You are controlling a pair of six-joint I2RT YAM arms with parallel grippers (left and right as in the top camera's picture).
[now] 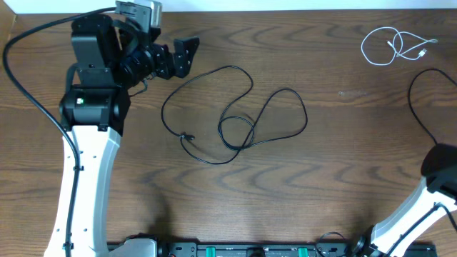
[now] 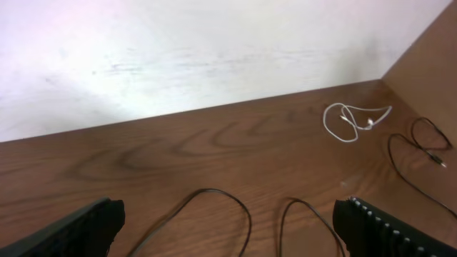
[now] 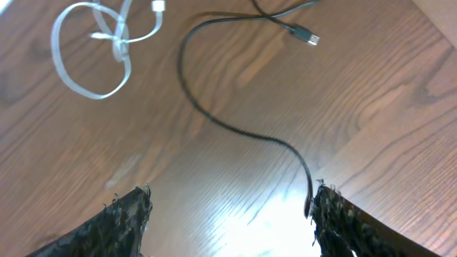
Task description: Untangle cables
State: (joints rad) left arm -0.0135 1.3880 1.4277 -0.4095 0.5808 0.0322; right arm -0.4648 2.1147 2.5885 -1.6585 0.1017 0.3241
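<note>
While my left gripper (image 2: 230,214) hangs over the table's (image 1: 343,185) back left with its 2 fingers spread wide and empty, the black cable (image 1: 239,118) lies in loose loops mid-table, just ahead of it. The white cable (image 1: 396,44) sits coiled near the back right corner, well apart from the black one. My right gripper (image 3: 232,196) also holds its 2 fingers apart, gripping nothing, the white cable ahead.

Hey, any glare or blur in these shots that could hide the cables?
Right wrist: bright glare on the table near the bottom, white cable slightly soft. Left wrist: wall washed out. Overhead: even light, black cable sharp.
</note>
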